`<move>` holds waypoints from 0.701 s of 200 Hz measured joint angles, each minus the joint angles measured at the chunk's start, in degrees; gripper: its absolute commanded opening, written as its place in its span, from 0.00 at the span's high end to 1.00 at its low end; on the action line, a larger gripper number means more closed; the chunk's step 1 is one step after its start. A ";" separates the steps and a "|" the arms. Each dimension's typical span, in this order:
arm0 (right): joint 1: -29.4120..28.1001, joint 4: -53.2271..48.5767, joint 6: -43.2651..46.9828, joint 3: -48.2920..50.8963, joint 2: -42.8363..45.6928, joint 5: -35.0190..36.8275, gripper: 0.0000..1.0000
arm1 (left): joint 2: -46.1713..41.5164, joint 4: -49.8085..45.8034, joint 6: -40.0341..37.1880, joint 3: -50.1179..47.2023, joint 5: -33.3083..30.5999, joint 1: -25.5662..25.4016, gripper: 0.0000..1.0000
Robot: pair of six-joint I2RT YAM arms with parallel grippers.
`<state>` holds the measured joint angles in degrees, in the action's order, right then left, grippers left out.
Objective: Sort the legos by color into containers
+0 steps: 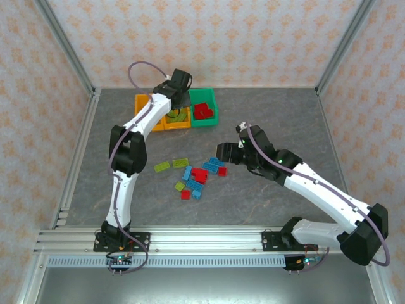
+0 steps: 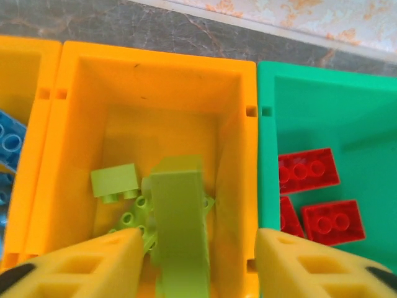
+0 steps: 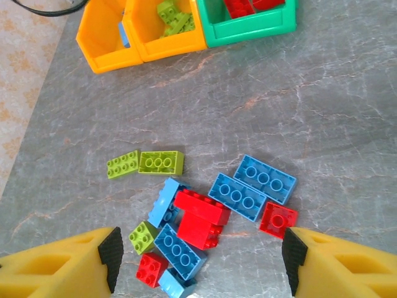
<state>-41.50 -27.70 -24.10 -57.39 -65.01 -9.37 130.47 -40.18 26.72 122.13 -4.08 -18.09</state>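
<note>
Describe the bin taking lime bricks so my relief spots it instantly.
Find the row of three bins at the table's far edge. It's the middle bin, left of the green bin. Its orange-yellow twin holds blue bricks; this one holds lime bricks.

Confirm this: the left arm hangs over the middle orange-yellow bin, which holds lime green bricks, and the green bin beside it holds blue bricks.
Not quite. The green bin holds red bricks, not blue, as the left wrist view shows. The rest stands.
</note>
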 measured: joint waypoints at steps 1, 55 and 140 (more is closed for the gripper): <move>0.00 -0.11 0.00 0.04 0.00 0.02 0.29 | -0.07 -0.02 0.00 0.02 -0.02 0.00 0.42; -2.10 -1.95 -0.33 0.59 -0.81 2.12 0.29 | -24.33 3.85 0.20 -23.80 1.86 -1.25 0.46; -15.58 -2.67 -15.93 -4.92 -26.53 8.74 0.23 | -72.06 -7.87 -10.64 -51.80 8.98 -13.27 0.33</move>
<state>-57.08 -30.37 -40.03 -62.30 -91.55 -0.62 58.41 -48.05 16.08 70.32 4.91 -31.35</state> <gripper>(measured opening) 0.761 0.638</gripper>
